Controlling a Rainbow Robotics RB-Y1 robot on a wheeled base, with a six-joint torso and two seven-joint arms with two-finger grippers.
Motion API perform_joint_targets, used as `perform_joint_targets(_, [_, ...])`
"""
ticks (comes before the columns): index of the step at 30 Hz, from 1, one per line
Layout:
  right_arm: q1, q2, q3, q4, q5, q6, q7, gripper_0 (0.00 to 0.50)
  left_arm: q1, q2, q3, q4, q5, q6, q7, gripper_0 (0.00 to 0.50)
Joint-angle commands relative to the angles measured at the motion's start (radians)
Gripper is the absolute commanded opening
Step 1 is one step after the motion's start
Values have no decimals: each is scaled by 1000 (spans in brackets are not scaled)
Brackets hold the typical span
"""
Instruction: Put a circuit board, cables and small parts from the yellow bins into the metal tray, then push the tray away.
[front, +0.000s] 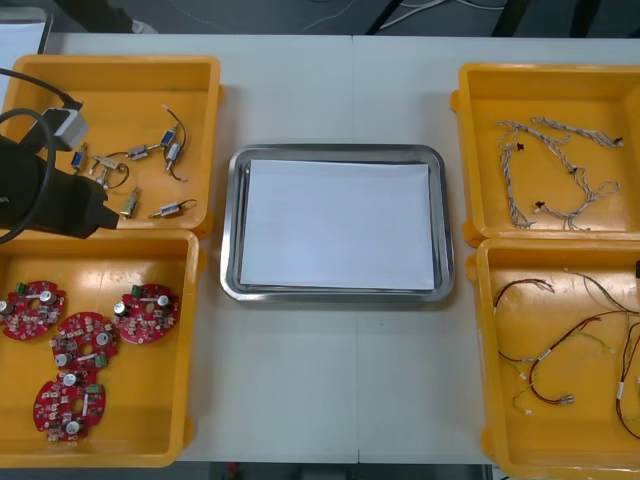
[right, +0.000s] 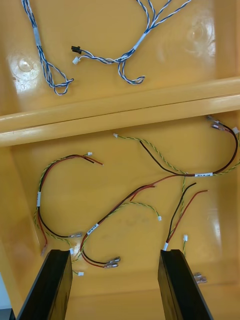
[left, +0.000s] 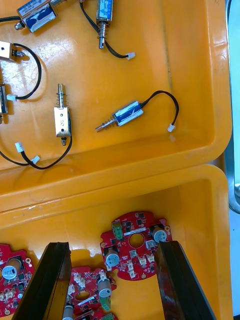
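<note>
Yellow bins (front: 110, 62) stand in pairs at the left and right sides of a light table (front: 330, 380), with the metal tray (front: 233, 230) between them. We see the tray white inside and holding none of the parts.

The far left bin contains small metal parts (front: 170, 150), each with a short black lead. The near left bin holds four round red circuit boards (front: 147, 308), lying flat and close together. The far right bin holds twisted blue and white cables (right: 142, 39). The near right bin holds red and yellow cables (right: 200, 174), loosely spread over its floor.

We find the left gripper (left: 112, 245) at the left side of the table, over the wall shared by the two left bins. Its black fingers (left: 55, 280) are spread wide, with nothing pinched. In the left wrist view one circuit board (left: 136, 246) lies between and beyond the fingertips, near the right wall of its bin. The fingers do not touch it.

The right gripper (right: 116, 252) hangs over the near right bin, above the red and yellow cables. Its fingers (right: 177, 285) are likewise spread apart and grasp nothing.
</note>
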Motion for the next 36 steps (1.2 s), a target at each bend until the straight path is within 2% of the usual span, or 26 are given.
perform_joint_targets(1, [4, -36, -27, -23, -4, 3, 13, 500, 15, -13, 9, -33, -9, 6, -102, 500])
perform_joint_targets(36, [4, -36, -27, -23, -4, 3, 13, 500, 15, -13, 9, -33, -9, 6, -102, 500])
